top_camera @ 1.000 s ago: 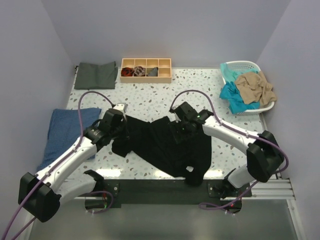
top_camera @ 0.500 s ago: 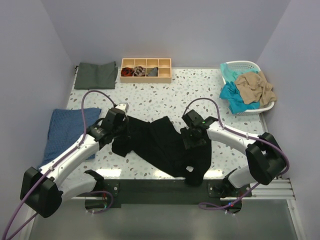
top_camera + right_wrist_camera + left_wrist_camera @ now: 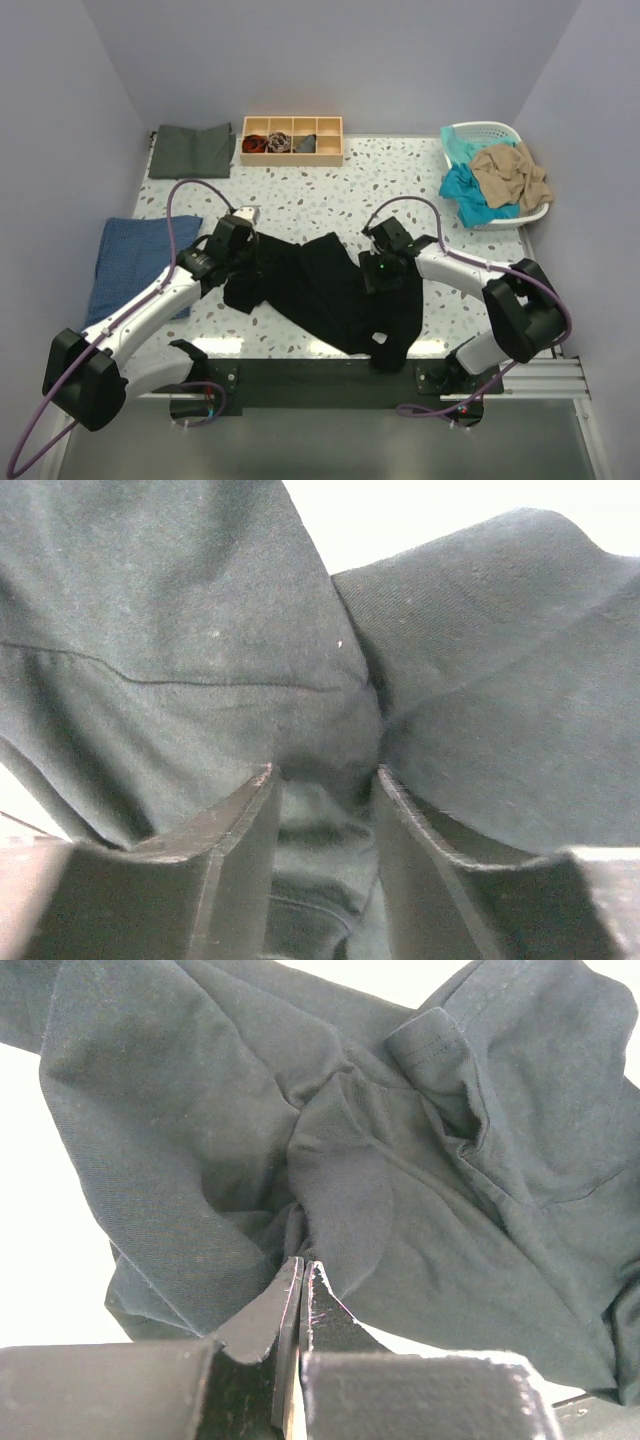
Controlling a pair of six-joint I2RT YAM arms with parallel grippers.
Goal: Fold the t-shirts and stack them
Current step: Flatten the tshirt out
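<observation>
Both arms reach inward, one claw pinched closed and the other spread.

The left arm (image 3: 150,300) runs from its base at the near left up and to the right, wrist bent so that the left claw (image 3: 300,1268) points toward the middle. Its fingers are pressed together, with a fold of the black t-shirt (image 3: 400,1160) below the tips. The right arm (image 3: 460,268) folds at its dark elbow and stretches leftward, low and almost level. The right claw (image 3: 325,792) points down, its fingers parted with cloth lying in the gap. The two claws are well apart.
</observation>
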